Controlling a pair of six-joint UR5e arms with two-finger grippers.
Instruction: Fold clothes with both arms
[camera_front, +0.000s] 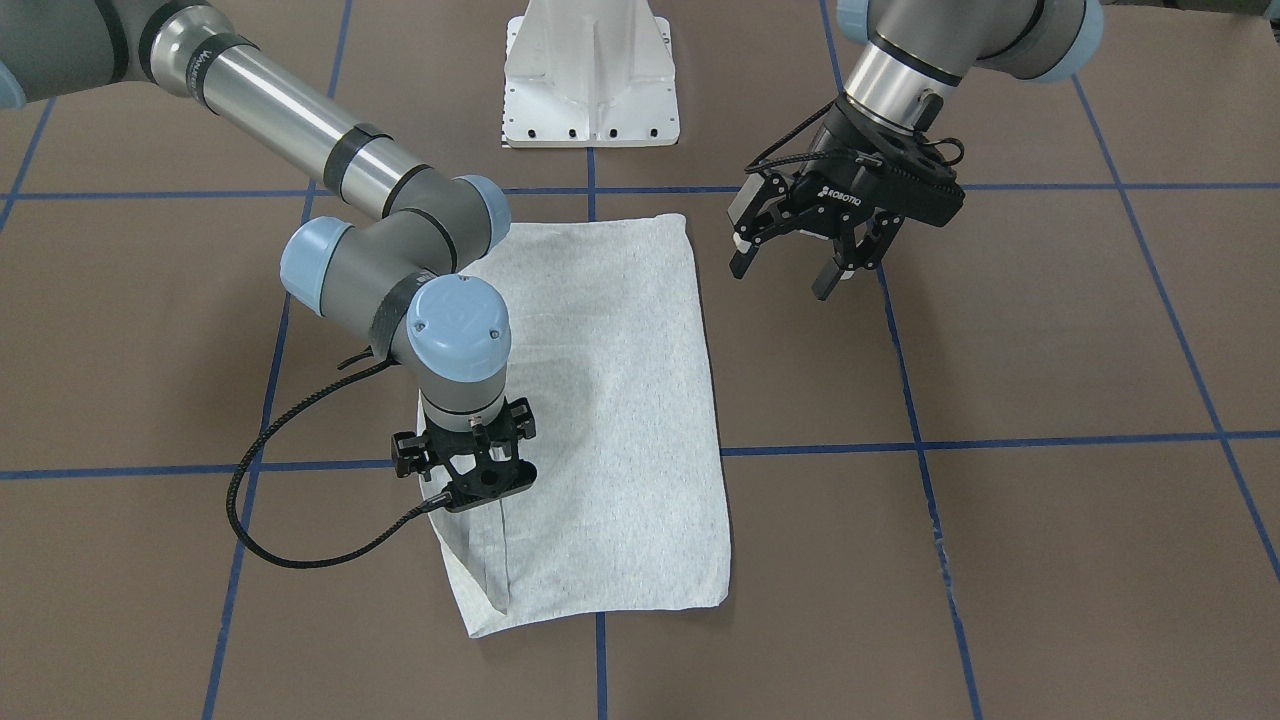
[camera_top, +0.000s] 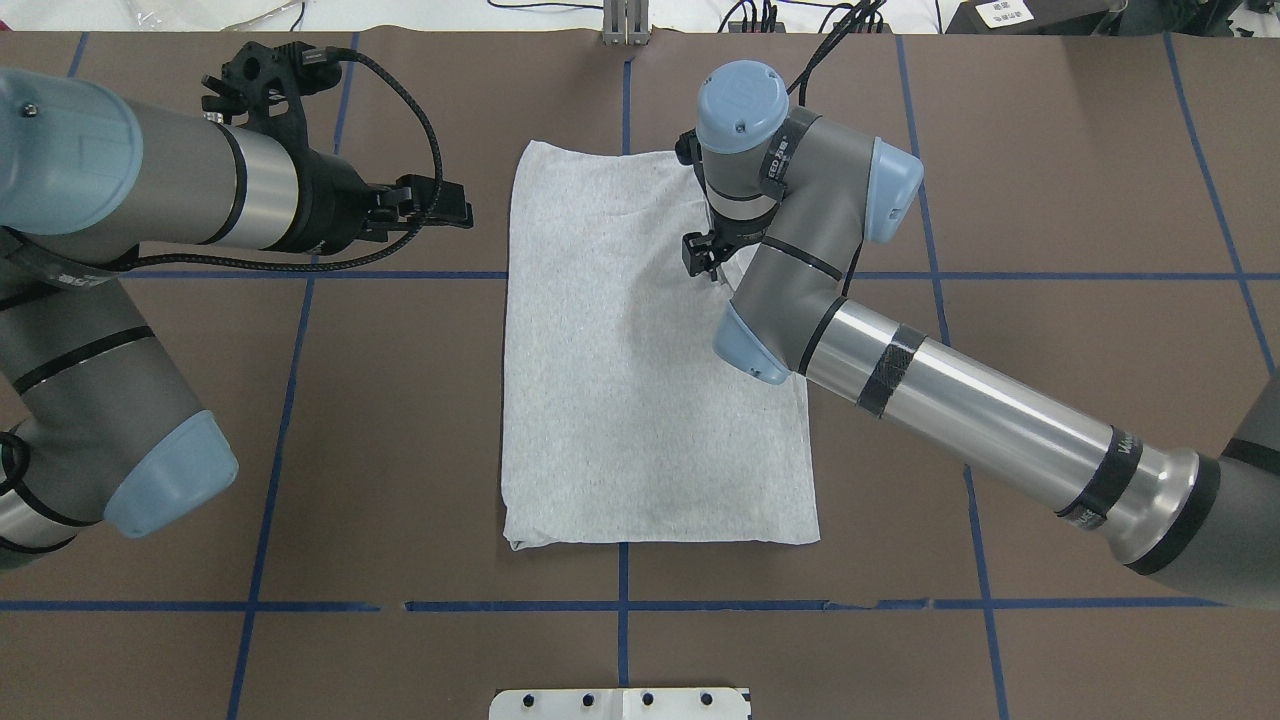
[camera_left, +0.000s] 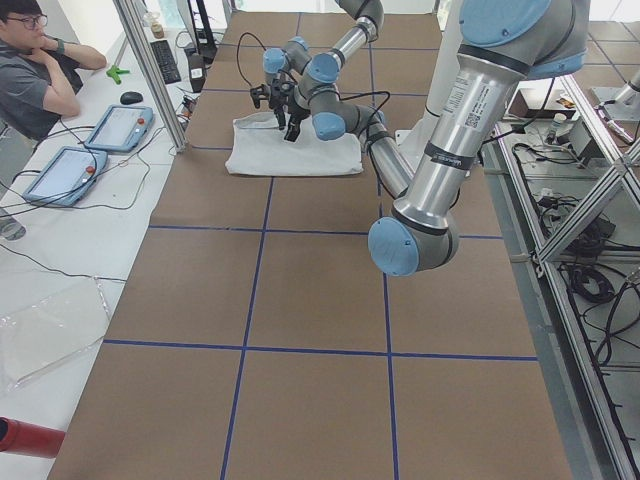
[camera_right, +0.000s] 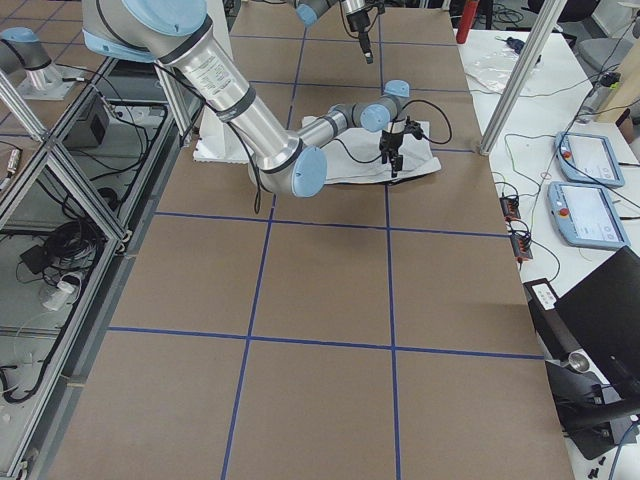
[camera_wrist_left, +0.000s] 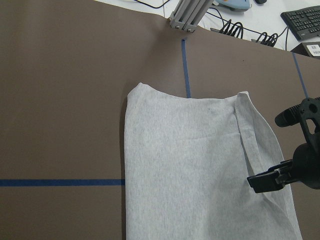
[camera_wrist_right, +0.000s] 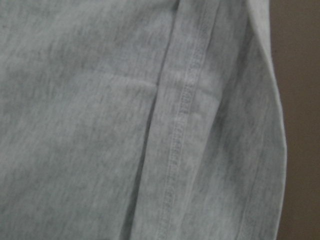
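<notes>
Seen from overhead, the left gripper (camera_front: 782, 278) hung over the brown table (camera_top: 1050, 150) at ten o'clock from the T-shirt (camera_top: 640, 400) — fingers spread wide, holding nothing. The T-shirt lay mid-table, folded into a plain grey rectangle. The right gripper (camera_front: 480, 488) pointed down onto its one o'clock part, beside a hemmed edge — its fingers were wide apart.

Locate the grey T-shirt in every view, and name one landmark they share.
Front-facing: T-shirt, centre.
Overhead: T-shirt, centre.
Exterior left: T-shirt, upper middle, far.
Exterior right: T-shirt, upper middle, far.
Left wrist: T-shirt, lower centre.
Right wrist: T-shirt fills the frame.
Landmark: right gripper at its long edge, absent only from right wrist.
</notes>
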